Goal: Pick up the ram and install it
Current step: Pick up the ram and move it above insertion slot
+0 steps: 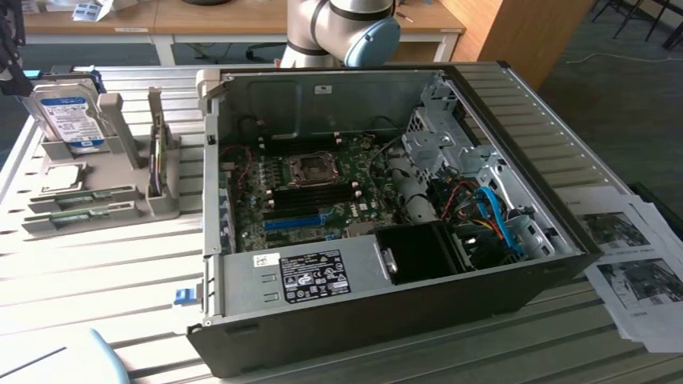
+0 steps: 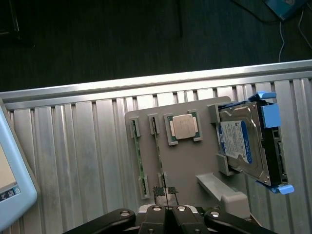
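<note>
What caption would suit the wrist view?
Shut pincer hovers over a grey holder with two ram strips, a processor chip and a hard drive.

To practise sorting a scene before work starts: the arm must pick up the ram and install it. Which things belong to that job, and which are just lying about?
Job: ram, shut pincer near it, motherboard in the open case.
Lying about: hard drive, processor chip, printed sheets.
</note>
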Controlling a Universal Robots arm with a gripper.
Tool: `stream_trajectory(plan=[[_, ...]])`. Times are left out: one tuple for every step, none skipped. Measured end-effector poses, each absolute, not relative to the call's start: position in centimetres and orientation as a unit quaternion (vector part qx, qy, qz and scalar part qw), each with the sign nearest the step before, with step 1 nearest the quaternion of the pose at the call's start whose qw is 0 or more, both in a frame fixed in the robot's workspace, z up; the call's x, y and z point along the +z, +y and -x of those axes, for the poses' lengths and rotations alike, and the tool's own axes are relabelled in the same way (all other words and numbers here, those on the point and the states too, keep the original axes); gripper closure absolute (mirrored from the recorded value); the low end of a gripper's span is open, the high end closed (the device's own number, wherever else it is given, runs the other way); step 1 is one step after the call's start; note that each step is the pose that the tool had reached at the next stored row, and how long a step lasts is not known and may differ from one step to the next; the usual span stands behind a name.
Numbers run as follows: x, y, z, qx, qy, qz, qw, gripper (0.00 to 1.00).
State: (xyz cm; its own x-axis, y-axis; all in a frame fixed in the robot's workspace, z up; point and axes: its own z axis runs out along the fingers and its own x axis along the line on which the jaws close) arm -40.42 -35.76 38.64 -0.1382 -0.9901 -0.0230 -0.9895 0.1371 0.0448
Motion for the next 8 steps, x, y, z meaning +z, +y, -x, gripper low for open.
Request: stream_trajectory(plan=[[38.64,-35.76,40.42,-0.024,-0.754,-0.656,0.006,0.91],[38.64,-35.76,40.42,-0.024,-0.754,-0.656,0.006,0.91],[38.64,-35.76,40.42,-0.024,-0.754,-0.657,0.006,0.91],[38.64,-35.76,40.42,-0.024,-0.753,-0.658,0.006,0.91],[38.64,-35.76,40.42,-0.024,-0.752,-0.659,0.006,0.91],[38.64,-35.77,40.42,-0.024,-0.751,-0.660,0.006,0.91],[38.64,-35.77,40.42,-0.024,-0.751,-0.660,0.006,0.91],[38.64,-35.77,40.41,-0.024,-0.750,-0.661,0.006,0.91]])
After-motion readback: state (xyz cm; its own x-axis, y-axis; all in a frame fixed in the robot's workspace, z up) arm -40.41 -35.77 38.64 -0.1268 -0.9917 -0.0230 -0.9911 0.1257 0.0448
